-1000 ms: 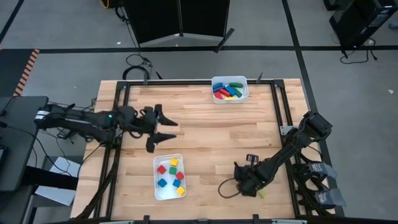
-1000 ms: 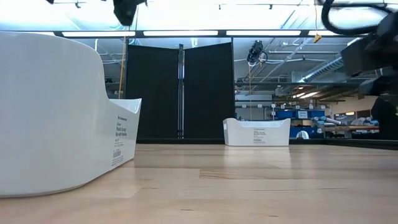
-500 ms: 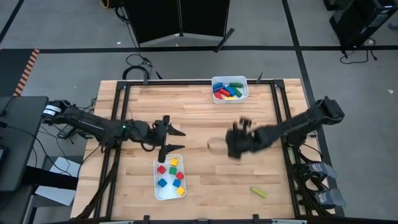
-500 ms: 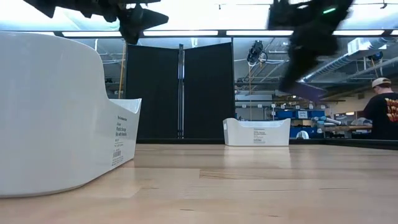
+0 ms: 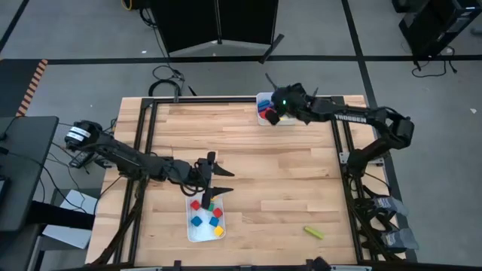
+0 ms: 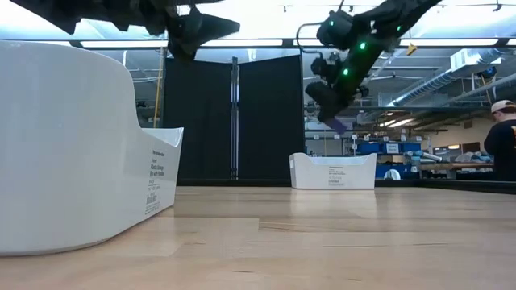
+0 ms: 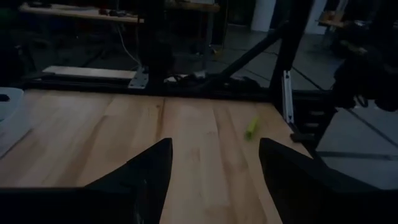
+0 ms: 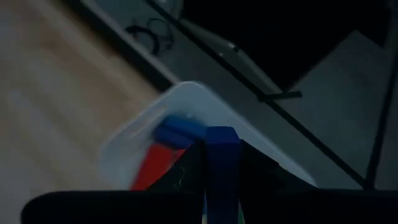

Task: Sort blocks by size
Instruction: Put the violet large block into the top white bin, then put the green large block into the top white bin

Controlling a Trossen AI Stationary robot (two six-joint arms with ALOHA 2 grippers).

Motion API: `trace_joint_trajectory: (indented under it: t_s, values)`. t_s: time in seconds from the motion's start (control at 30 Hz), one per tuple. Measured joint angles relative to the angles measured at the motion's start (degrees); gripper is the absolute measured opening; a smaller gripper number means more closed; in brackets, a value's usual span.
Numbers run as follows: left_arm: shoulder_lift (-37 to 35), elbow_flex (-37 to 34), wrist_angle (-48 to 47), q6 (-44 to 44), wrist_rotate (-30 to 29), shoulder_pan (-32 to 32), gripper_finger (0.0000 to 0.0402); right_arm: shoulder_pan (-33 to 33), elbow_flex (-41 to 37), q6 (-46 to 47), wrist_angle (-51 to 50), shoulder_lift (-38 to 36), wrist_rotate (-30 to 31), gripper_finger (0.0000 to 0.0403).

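From above, the left gripper (image 5: 216,182), fingers spread and empty, hangs at the far end of the near tray (image 5: 205,229) of small cubes (image 5: 196,205), while the right gripper (image 5: 273,113) hovers over the far tray (image 5: 294,98) of long bars (image 5: 284,103); a yellow-green block (image 5: 313,232) lies alone on the counter (image 5: 286,173).

At counter level, the right gripper (image 6: 332,111) hangs above the distant tray (image 6: 333,171), a purple-blue bar (image 6: 338,125) in its fingers.

The left wrist camera shows spread fingers (image 7: 149,171) over bare wood and the stray block (image 7: 251,127).

The right wrist camera shows the gripper pinching a blue bar (image 8: 222,168) over the tray (image 8: 186,102).
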Motion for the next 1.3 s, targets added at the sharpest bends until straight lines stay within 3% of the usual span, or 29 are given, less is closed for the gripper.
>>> trace_joint_trajectory:
  t_s: [0.07,0.3,0.43,0.63,0.8,0.9,1.1,1.3]
  values:
    - [2.0,0.3,1.7,-0.7,-0.3,0.0,0.0247,-2.6,0.0,-1.1,1.7,1.2,-0.3,0.0092]
    - [8.6,5.0,1.3,-1.6,-0.5,0.8,0.0247,-5.2,0.0,-1.6,5.8,1.5,-4.2,0.0266]
    - [12.1,8.3,-1.8,-1.7,-0.5,1.7,0.0247,-1.7,0.0,-1.7,2.3,-2.5,-4.3,0.0306]
    - [13.3,9.8,-4.8,-2.7,3.9,4.4,0.0247,10.3,0.0,-1.1,-6.3,-11.8,-4.3,0.0294]
    - [15.9,12.1,-6.9,-0.8,13.5,6.9,0.0243,23.6,0.0,5.5,-18.9,-19.0,-4.0,0.0265]
    - [19.8,15.6,-7.3,3.1,18.6,7.4,0.0236,30.8,0.0,11.3,-24.6,-22.0,-0.8,0.0250]
    - [34.1,30.3,-6.9,9.0,23.9,7.4,0.0235,39.8,0.0,18.6,-29.0,-26.6,7.7,0.0230]
    - [48.1,45.4,-9.9,13.3,28.6,6.0,0.0262,42.5,0.0,18.9,-28.4,-28.9,9.7,0.0218]
